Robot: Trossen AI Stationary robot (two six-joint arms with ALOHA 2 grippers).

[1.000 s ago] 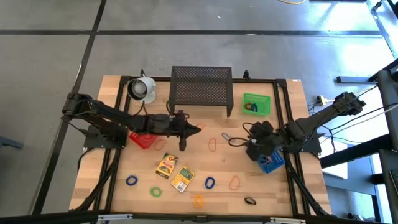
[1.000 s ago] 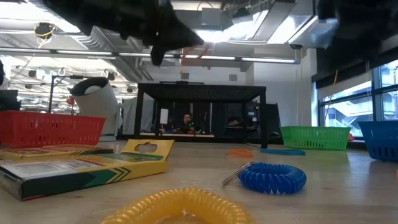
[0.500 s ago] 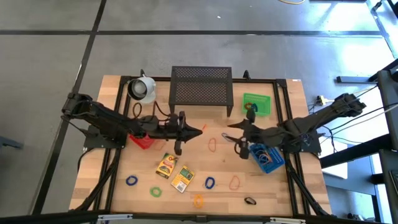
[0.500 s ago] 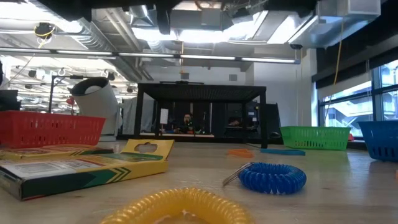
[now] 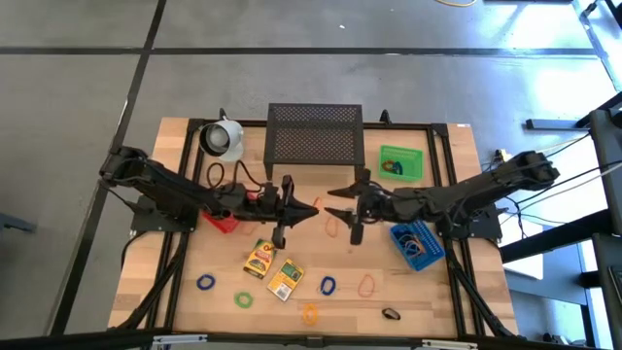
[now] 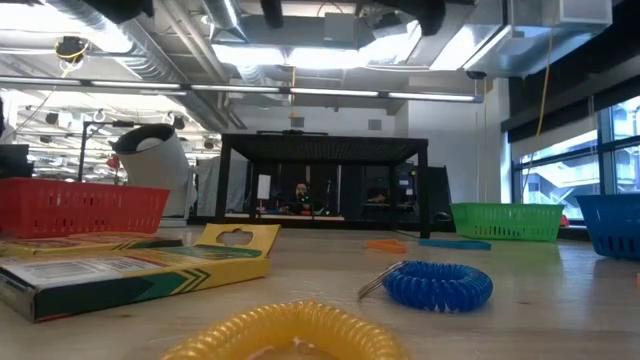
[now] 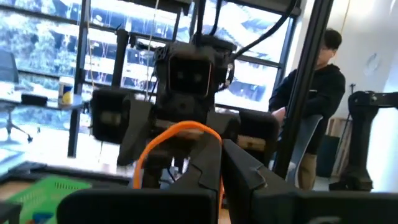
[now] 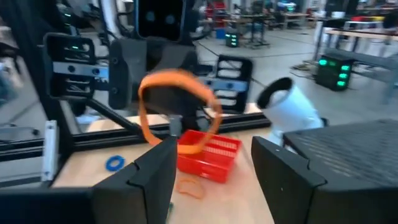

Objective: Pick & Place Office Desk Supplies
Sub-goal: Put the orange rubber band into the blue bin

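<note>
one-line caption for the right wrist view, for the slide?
Open right pincer faces the left pincer, shut on an orange loop, above the red bin.

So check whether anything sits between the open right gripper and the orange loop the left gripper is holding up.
Nothing visible does. The left gripper is shut on the orange loop, raised above the table, and the right gripper faces it across bare air.

Passage at mid-table is narrowed to a small gap between left gripper [image 5: 311, 206] and right gripper [image 5: 332, 192]; black mesh shelf [image 5: 314, 136] stands behind.
</note>
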